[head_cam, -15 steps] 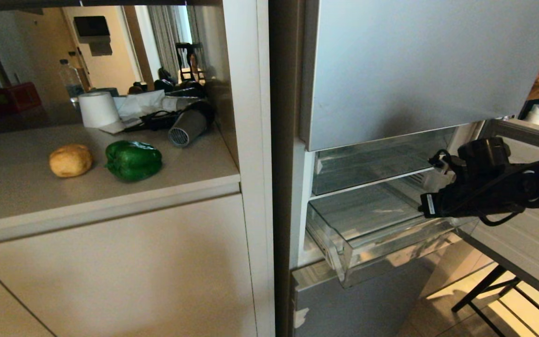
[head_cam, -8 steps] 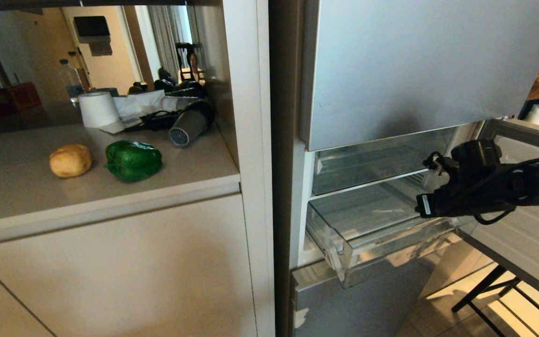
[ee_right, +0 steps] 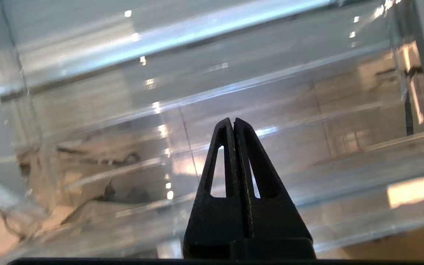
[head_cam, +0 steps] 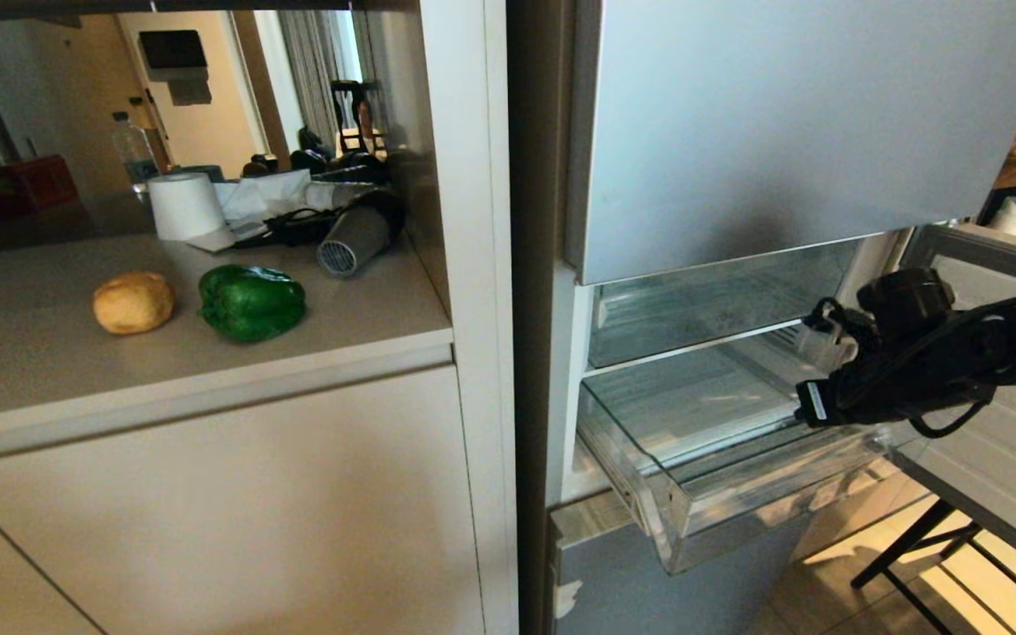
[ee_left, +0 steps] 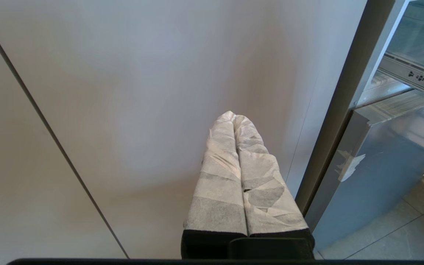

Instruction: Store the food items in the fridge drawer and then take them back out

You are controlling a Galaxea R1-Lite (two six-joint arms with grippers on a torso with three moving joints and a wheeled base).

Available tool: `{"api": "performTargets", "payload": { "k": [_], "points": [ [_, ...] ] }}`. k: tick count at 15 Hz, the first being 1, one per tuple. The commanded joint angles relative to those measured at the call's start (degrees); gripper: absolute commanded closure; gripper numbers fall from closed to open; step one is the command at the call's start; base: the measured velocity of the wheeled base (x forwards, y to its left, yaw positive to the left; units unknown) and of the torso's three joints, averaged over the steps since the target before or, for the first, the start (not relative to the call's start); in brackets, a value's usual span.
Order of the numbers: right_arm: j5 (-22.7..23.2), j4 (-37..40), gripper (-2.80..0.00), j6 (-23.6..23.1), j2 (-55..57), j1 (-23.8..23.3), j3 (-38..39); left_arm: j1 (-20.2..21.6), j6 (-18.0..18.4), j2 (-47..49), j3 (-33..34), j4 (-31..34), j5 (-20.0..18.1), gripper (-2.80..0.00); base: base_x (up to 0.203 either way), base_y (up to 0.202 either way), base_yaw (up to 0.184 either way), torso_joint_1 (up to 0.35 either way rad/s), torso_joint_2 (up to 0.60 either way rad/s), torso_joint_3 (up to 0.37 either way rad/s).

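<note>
No text, brand, number or sign can be read in any of the three views. A small white label (head_cam: pixel 813 401) sits on the black right arm at the right of the head view, but its print is too small to make out.

right arm (head_cam: pixel 984 353): cut by frame edge | fridge drawer (ee_right: pixel 123 154): blurred
</note>
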Motion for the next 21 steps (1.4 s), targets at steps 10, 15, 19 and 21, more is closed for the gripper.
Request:
{"api": "performTargets", "payload": {
  "k": [10, 15, 19, 21],
  "points": [
    [0.04, 0.55, 0.0, -1.29, -8.94, -1.64, 8.48, 0.02, 0.0, 0.0, 0.18, -0.02, 0.01, 0.0, 0.0, 0.0, 0.0, 0.0, 0.0, 0.0],
    [0.4, -3.91, 0.0, -0.97, -7.14, -1.64, 6.88, 0.02, 0.0, 0.0, 0.18, -0.02, 0.01, 0.0, 0.0, 0.0, 0.0, 0.0, 0.0, 0.0],
    [0.14, -5.6, 0.0, -1.03, -3.88, -1.88, 6.25, 0.02, 0.0, 0.0, 0.18, -0.02, 0.01, 0.0, 0.0, 0.0, 0.0, 0.0, 0.0, 0.0],
    [0.14, -5.6, 0.0, -1.03, -3.62, -2.24, 6.7, 0.02, 0.0, 0.0, 0.18, -0.02, 0.01, 0.0, 0.0, 0.0, 0.0, 0.0, 0.0, 0.0]
  ]
}}
